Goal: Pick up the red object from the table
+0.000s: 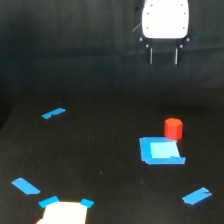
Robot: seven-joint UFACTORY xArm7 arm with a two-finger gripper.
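A dark wall (60, 45) stands behind, dim and blurred with faint vertical streaks. The light is low; no windows or furniture can be made out.

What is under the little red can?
The red object stands on the black table, at the far right corner of the light blue square. Its base hides the spot beneath, so whether it sits on blue or black there cannot be seen.

The end effector (163, 56) hangs up top, white body, two thin fingers (151, 55) pointing straight down, spread apart, holding nothing.
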